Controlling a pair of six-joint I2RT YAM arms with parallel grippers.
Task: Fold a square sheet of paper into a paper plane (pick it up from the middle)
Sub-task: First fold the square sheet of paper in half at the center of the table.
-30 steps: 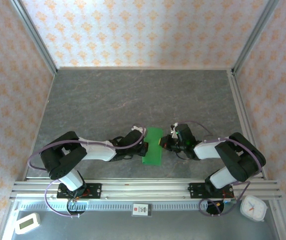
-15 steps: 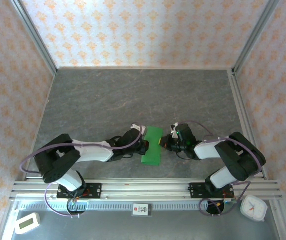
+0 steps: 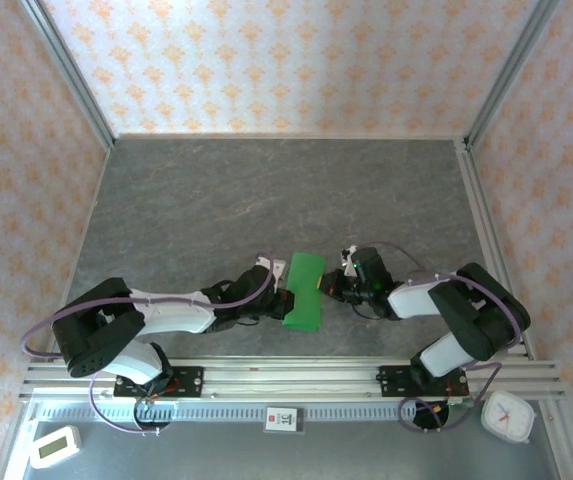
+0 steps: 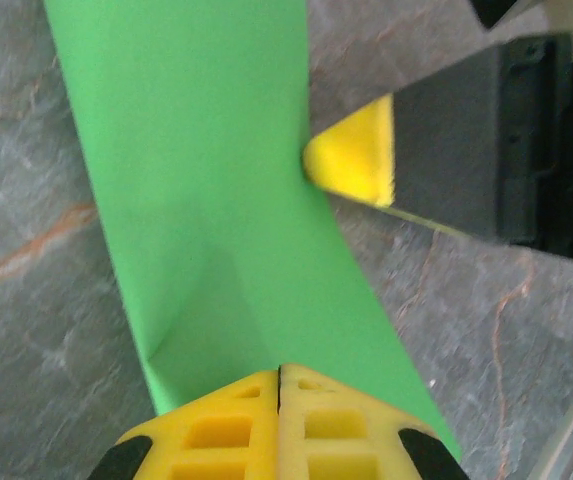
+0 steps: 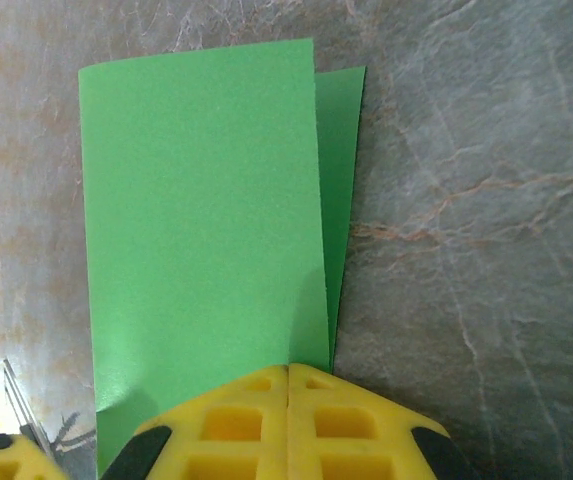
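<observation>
Right wrist view showed us the square sheet of paper [image 5: 201, 200] doubled on the table [image 5: 486, 250], left gripper [image 4: 279, 375] and right gripper [image 5: 288, 375] pinched shut on its opposite edges; a tug risked creasing its offset layers crooked.

Green sq sheet [image 3: 304, 291] folded in half, edges slightly offset.

Top cam looks down on the whole table [image 3: 266, 190] from behind, both wrist cams sit right up against the same green paper [image 4: 196, 200] from opposite edges.
</observation>
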